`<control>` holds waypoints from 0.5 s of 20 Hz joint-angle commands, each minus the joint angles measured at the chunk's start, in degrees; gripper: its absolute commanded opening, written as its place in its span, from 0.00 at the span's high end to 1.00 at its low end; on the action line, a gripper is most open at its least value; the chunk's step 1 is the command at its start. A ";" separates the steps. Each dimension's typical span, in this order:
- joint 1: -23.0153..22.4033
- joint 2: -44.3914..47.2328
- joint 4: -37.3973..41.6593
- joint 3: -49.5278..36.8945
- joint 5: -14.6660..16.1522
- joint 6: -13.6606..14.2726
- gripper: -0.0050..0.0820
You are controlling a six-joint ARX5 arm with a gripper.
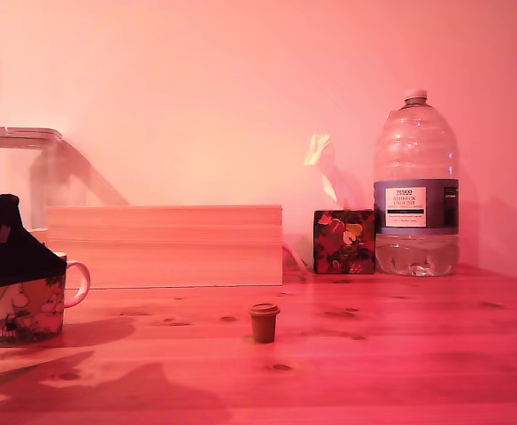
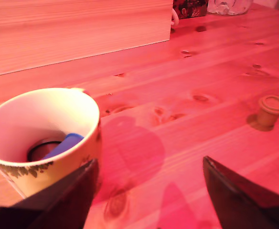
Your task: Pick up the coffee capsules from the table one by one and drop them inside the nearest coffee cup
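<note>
Brownish-olive capsule (image 1: 264, 322) upright on reddish knotty tabletop (image 1: 400, 354), rim up, well apart from Moomin-print mug (image 1: 24, 310) at the exterior view's left; blue object inside mug.

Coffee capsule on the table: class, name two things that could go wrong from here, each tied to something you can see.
1. The capsule is tiny and tapered; closing fingers could tip it or knock it rolling across the table.
2. The open gripper sits right beside the mug; swinging out may bump the mug.
</note>
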 commanded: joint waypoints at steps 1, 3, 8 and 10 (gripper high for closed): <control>-0.26 -0.52 0.39 -0.61 0.90 0.02 0.42; -0.74 -1.07 0.31 -0.70 2.78 0.02 0.64; -5.44 -6.40 -3.80 -1.11 6.03 0.02 0.78; -8.59 -8.76 -7.02 -1.11 5.99 0.15 0.78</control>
